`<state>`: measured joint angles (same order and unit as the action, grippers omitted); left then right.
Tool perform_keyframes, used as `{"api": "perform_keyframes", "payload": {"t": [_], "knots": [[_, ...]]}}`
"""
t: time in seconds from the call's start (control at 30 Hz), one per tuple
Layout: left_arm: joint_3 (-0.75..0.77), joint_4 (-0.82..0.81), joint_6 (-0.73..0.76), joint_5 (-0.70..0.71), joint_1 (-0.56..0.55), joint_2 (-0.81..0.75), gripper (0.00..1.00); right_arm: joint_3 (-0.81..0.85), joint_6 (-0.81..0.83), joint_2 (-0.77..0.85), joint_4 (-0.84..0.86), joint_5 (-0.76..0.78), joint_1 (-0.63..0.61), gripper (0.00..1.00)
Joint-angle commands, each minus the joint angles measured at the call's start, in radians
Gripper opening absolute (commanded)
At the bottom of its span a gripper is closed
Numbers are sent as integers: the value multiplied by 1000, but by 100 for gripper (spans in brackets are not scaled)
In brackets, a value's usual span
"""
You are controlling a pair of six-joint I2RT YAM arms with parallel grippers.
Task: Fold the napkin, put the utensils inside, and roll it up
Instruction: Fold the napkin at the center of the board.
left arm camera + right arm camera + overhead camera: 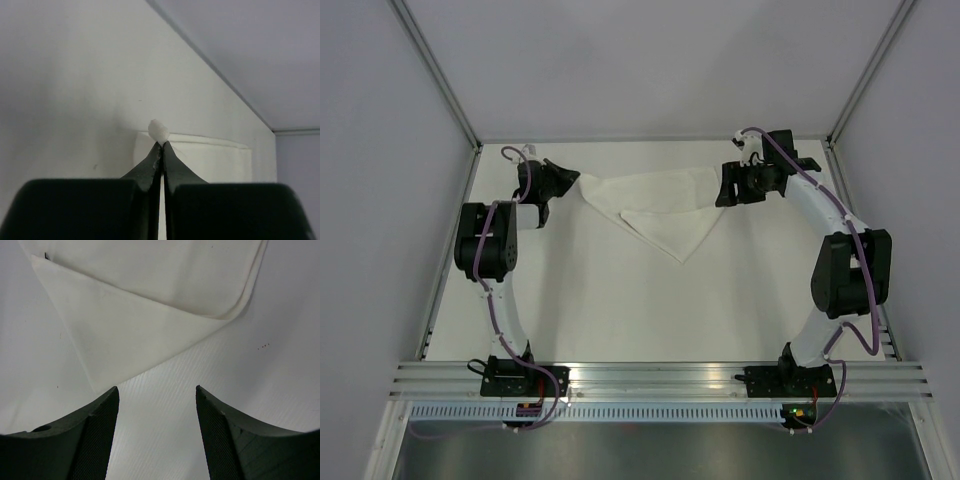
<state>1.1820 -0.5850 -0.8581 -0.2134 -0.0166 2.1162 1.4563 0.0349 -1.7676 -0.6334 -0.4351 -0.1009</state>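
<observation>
One white table (620,310) held the whole scene, enclosed by pale walls at the back and sides. Two black-and-white arms reached from its near edge toward the far side, the left arm (485,245) bent at the far left and the right arm (850,270) at the far right. Between their ends, on the far half of the table, was the napkin (655,210), a white cloth folded over itself into a rough triangle whose point aimed toward the arm bases. Its long edge stretched from one gripper to the other and rose slightly at the left end. The left gripper (565,182) had its fingers pressed together on that left corner, and a small tuft (159,131) of cloth poked out past the tips in the left wrist view. The right gripper (728,185) sat at the napkin's right end with its fingers (112,400) spread apart over bare table. In the right wrist view the folded cloth (150,325) lay just beyond them, with nothing between them.
</observation>
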Motion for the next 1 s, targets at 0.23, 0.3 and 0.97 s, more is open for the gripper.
{"api": "perform_keyframes", "payload": {"t": [0.23,0.3,0.97], "knots": [[56,-311,51,-397,-109,-64,3,59,10,-32,-23,41,-40,68],[80,-309,85,-457,-147,-56,3,59,11,-32,-25,44,-43,68],[114,71,517,-638,-407,-48,4,59,7,-32,-22,56,-45,67]]}}
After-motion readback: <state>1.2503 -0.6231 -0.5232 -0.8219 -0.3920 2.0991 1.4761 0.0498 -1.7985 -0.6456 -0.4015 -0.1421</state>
